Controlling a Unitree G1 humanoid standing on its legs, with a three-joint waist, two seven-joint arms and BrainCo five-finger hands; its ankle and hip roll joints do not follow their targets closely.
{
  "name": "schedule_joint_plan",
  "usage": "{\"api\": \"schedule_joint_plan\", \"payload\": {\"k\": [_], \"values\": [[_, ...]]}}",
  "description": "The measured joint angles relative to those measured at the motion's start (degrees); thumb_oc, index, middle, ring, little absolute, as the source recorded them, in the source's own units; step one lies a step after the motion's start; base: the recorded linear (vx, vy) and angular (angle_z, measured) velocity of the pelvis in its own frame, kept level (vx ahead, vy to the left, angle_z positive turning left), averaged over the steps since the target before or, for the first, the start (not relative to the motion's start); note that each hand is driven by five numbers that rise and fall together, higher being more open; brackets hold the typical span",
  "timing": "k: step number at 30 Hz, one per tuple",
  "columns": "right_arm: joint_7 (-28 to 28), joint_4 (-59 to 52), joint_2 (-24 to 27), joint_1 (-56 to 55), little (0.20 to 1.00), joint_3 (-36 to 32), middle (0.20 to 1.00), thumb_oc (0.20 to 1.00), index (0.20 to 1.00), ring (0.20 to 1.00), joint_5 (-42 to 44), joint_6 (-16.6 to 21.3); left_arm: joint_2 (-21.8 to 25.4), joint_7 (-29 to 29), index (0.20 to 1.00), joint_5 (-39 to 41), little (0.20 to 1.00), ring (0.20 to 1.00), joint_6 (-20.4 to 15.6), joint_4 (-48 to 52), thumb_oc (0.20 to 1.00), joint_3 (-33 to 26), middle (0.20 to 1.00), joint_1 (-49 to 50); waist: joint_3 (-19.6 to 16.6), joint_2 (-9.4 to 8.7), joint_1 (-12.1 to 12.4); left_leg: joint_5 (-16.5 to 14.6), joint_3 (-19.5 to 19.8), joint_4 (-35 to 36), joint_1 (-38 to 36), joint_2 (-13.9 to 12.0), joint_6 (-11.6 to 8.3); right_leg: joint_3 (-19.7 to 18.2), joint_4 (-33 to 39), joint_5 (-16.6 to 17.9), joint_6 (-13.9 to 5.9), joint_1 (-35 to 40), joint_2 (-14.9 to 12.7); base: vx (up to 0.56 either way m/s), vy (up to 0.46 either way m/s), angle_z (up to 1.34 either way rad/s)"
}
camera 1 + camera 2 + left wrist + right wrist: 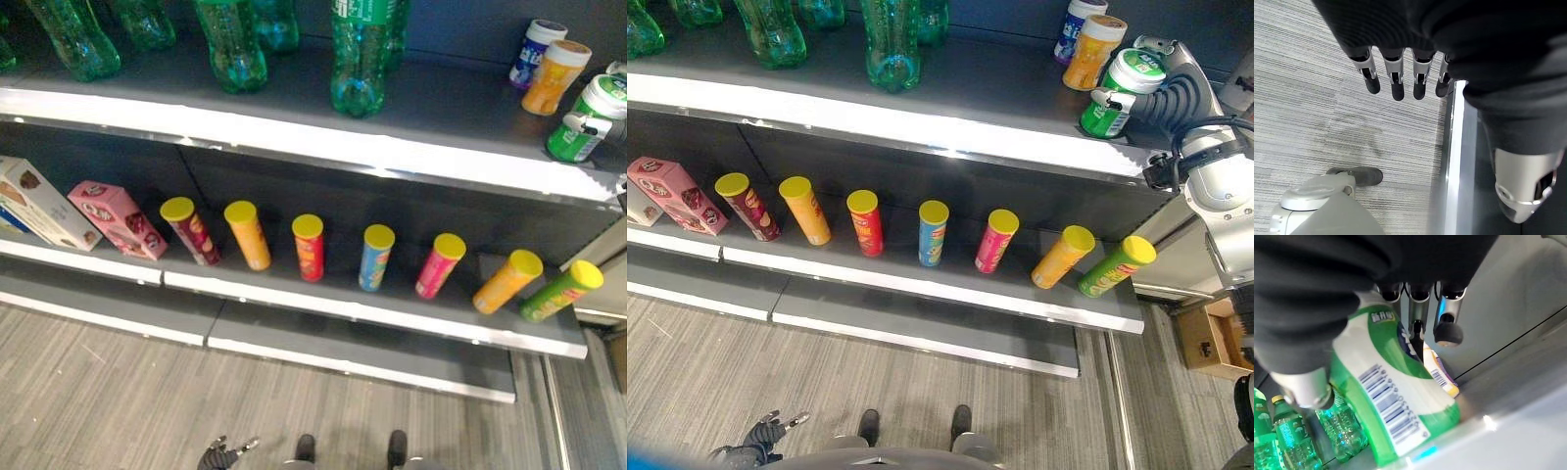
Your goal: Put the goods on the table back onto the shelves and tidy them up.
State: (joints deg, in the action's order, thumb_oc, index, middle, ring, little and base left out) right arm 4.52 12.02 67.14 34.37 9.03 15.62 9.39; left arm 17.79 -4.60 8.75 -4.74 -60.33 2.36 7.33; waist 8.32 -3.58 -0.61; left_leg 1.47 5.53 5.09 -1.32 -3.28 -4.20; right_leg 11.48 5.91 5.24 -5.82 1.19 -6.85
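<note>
The grey metal shelving unit [294, 137] carries an upper shelf and a lower shelf, standing on a grey wood-grain floor [98, 401]. Along the back of the upper shelf stand clear green plastic bottles [232, 44]. On the lower shelf sits a row of tall yellow-lidded snack tubes [933, 233], with a pink cardboard box [118, 219] and a white cardboard box [39, 204] beside them towards the robot's left.

At the right end of the upper shelf, the right robot hand [1156, 93] is wrapped round a green plastic canister with a white lid [1122, 93], fingers on one side and thumb on the other, so it is grasping the canister. The canister's long axis is about upright, base near or on the shelf surface. Just behind it stand an orange bottle with a pale cap [1093, 51] and a white-and-purple bottle [1074, 29], close enough that leaving the canister upright probably calls for keeping it forward of them.

The left robot hand [1396, 78] hangs low over the floor, fingers straight and relaxed, holding nothing, well apart from the canister.
</note>
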Motion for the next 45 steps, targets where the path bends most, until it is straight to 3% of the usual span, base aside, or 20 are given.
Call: {"api": "schedule_joint_plan", "payload": {"k": [1,20,26,31,40,45], "values": [[0.01,0.00,0.00,0.00,1.000,-0.02,1.000,1.000,1.000,1.000,0.00,0.00,0.00,0.00,1.000,0.00,1.000,1.000,0.00,0.00,1.000,0.00,1.000,0.00,-0.01,0.02,-0.12,0.00,0.00,0.00,0.00,0.00,0.00,-0.01,0.01,0.00,0.00,0.00,0.00,0.00,0.000,0.00],[0.53,-0.68,-0.06,-0.71,1.000,-0.04,1.000,1.000,1.000,1.000,-2.16,-0.75,0.00,0.01,1.000,0.09,1.000,1.000,0.33,-0.02,1.000,-0.58,1.000,-0.30,-0.01,0.04,-0.87,0.00,-0.26,0.10,-0.55,-0.03,0.00,-0.34,0.03,0.01,0.01,0.05,0.05,0.00,0.000,0.00],[6.48,-11.37,-2.04,-2.91,1.000,-12.67,1.000,1.000,1.000,1.000,-3.51,-0.28,-0.11,-0.13,1.000,0.09,1.000,1.000,0.43,-0.10,1.000,-1.12,1.000,-0.92,0.12,0.28,-1.01,-0.07,-0.46,0.43,-0.77,-0.08,-0.02,-0.78,0.05,-0.02,-0.02,0.11,0.09,0.01,0.007,-0.01],[11.90,-18.20,-3.60,-5.72,1.000,-23.05,1.000,1.000,1.000,1.000,-3.90,3.46,-0.40,-1.44,1.000,0.09,1.000,1.000,0.44,-0.12,1.000,-1.19,1.000,-1.43,0.03,-0.04,-1.46,-0.20,-0.82,0.44,-0.89,-0.09,-0.02,-1.01,0.04,-0.02,-0.02,0.11,0.10,0.03,0.020,-0.03],[17.93,-20.94,-4.49,-11.43,1.000,-29.83,1.000,1.000,1.000,1.000,-4.90,5.05,-0.66,-2.29,1.000,0.09,1.000,1.000,0.50,-0.20,1.000,-2.80,1.000,-1.40,-0.84,-1.56,-3.97,-0.45,-2.36,0.44,-0.84,-0.23,0.00,-2.45,0.01,0.01,0.00,-0.69,0.27,0.01,0.014,-0.09],[20.28,-21.81,-5.46,-15.81,1.000,-32.75,1.000,1.000,1.000,1.000,-9.67,4.86,-0.71,-3.07,1.000,0.08,1.000,1.000,0.84,-0.11,1.000,-2.85,1.000,-1.61,-1.75,-2.79,-4.83,-0.73,-4.50,0.45,-1.18,-0.30,-0.07,-4.63,0.02,0.31,-0.03,-1.82,0.51,-0.01,0.033,-0.20]]}}
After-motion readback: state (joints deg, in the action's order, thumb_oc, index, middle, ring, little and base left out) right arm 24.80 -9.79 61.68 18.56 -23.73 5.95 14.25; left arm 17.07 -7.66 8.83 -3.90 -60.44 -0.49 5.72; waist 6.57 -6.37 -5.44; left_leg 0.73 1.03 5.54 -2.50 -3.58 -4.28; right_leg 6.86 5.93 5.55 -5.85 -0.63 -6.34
